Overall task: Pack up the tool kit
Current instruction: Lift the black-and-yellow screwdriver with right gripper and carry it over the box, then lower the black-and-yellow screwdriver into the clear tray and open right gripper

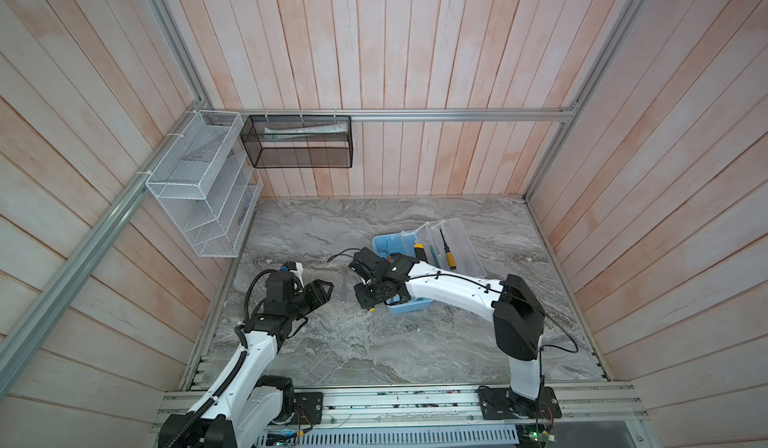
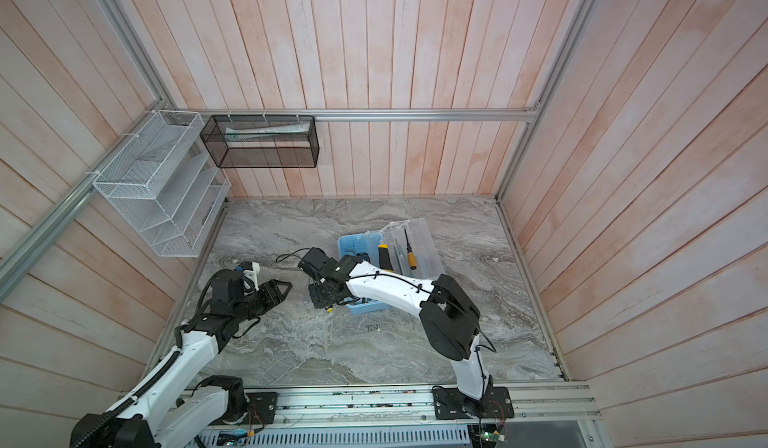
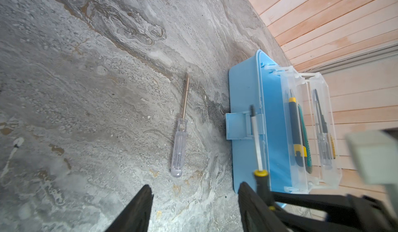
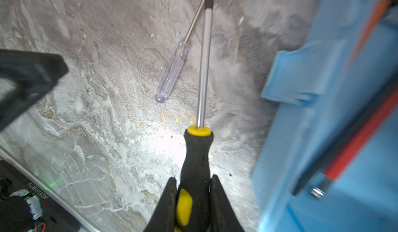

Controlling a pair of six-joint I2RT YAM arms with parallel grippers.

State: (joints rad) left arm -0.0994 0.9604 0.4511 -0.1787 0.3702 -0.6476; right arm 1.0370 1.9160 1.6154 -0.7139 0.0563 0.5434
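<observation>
**Right tool carries a driver beside the kit; a second driver lies loose**

The right tool (image 4: pixel 192 183) is pinching the black-and-yellow handle of the held driver (image 4: pixel 201 103), which appears to be off the surface (image 1: pixel 374 350).

The kit (image 1: pixel 411 305) sits centre-right in both top views. Its lid is thrown open toward the right and its long axis runs up and down the frame. It lies just right of the right tool, and the held shaft runs roughly parallel to its long side. The coming move is therefore judged a short sideways carry over the near wall. That wall and the latch flap (image 3: pixel 235 125) stand between.

The clear trays (image 1: pixel 467 242) beyond hold a knife (image 3: pixel 295 129) and an orange driver (image 1: pixel 450 256).

A clear driver (image 3: pixel 179 142) lies on the surface left of the kit, between the two tools. The left tool (image 3: pixel 195 190) is spread, empty, and well placed for it.
</observation>
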